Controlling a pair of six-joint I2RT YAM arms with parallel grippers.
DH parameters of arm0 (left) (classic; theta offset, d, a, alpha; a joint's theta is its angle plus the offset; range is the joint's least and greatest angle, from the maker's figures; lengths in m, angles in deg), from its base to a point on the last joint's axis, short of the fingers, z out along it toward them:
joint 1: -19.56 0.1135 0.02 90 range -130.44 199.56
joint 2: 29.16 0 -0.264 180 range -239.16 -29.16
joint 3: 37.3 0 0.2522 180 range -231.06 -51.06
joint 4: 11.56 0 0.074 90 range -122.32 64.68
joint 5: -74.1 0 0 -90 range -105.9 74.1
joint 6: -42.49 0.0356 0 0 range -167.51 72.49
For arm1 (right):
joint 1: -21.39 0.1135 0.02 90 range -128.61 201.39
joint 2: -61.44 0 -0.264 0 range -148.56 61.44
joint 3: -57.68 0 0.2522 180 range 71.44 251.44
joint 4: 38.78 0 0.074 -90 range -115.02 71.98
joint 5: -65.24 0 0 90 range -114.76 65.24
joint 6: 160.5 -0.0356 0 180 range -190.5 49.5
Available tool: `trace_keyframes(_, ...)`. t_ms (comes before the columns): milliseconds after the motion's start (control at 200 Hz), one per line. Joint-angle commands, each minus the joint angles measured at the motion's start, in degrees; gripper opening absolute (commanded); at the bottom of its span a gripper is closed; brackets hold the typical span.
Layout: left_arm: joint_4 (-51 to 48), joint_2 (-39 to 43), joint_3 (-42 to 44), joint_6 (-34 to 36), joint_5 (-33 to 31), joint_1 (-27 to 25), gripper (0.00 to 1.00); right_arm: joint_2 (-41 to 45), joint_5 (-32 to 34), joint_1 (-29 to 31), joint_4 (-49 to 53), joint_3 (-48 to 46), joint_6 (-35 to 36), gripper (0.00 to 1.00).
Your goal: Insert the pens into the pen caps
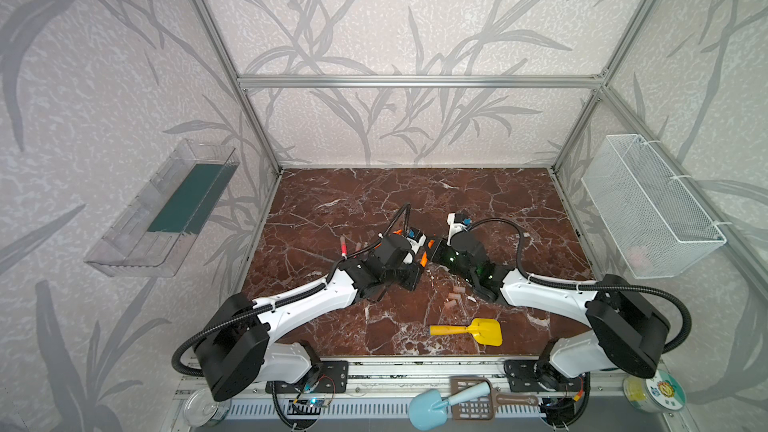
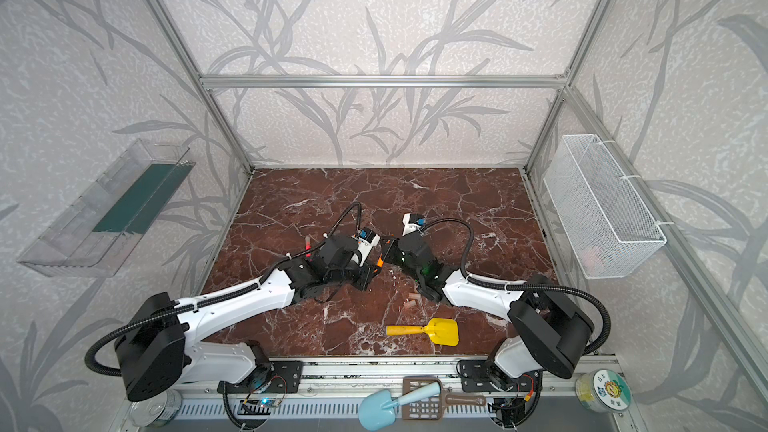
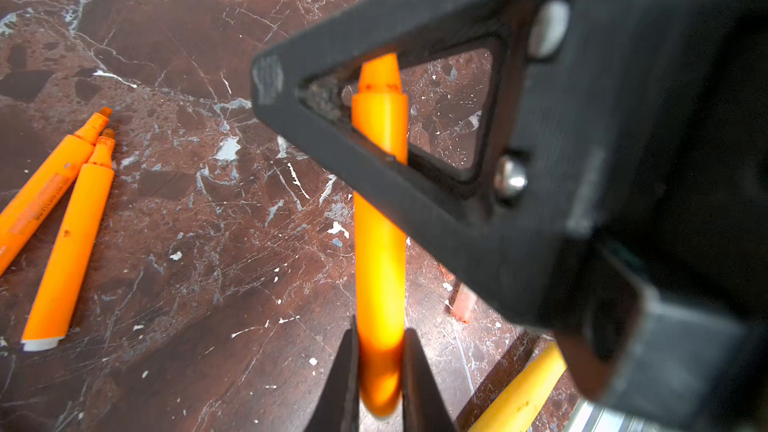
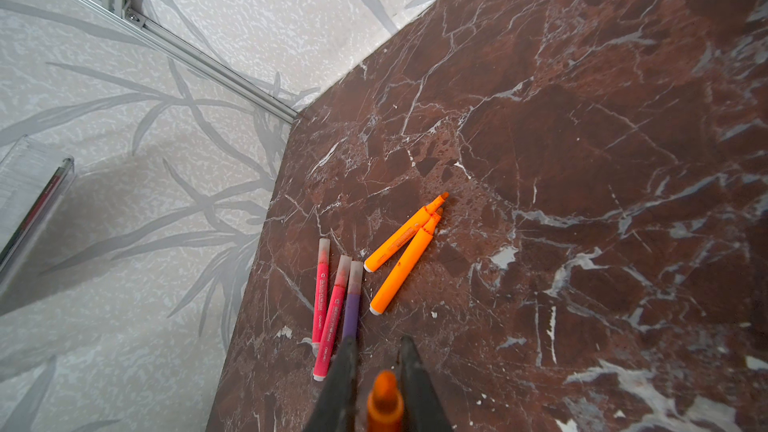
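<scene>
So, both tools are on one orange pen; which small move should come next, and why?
Probably the left tool should open and let go. It pinches the rear end of the orange pen, and the right tool is shut near its bare tip, so the handover looks made. Loose pen caps lie on the table by the right arm.

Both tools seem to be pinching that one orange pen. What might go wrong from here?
1. The left tool and right tool both clamp the orange pen. If the arms pull out of step, it may twist or slip free.
2. Its tip looks bare beside the right tool, so ink may smear.
3. Loose pen caps lie close by the right arm, which might knock them away.
</scene>
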Motion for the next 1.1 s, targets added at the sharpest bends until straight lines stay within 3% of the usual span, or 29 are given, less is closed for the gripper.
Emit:
trace_keyframes(0, 0.8, 0.4, 0.1, 1.1, -0.4, -0.2, 0.18, 2.0, 0.2, 0.5, 1.0, -0.1, 0.5, 0.06)
trace_keyframes(205, 1.1, 0.6, 0.4, 1.0, -0.8, -0.3, 0.32, 2.1, -0.4, 1.9, -1.1, -1.3, -1.2, 0.01)
trace_keyframes(700, 1.1, 1.3, 0.7, 1.0, -1.6, -0.3, 0.38, 1.4, 0.6, 7.0, -6.2, -2.0, -3.4, 0.0)
trace_keyframes(855, 1.4, 1.7, 1.1, 0.9, -1.5, -0.4, 0.38, 1.1, 1.0, 7.4, -6.8, -2.3, -4.0, 0.0)
trace_keyframes(1095, 2.2, 2.9, 1.9, 0.4, -2.4, -0.3, 0.19, 0.2, 1.3, 7.6, -7.4, -2.5, -4.7, 0.0)
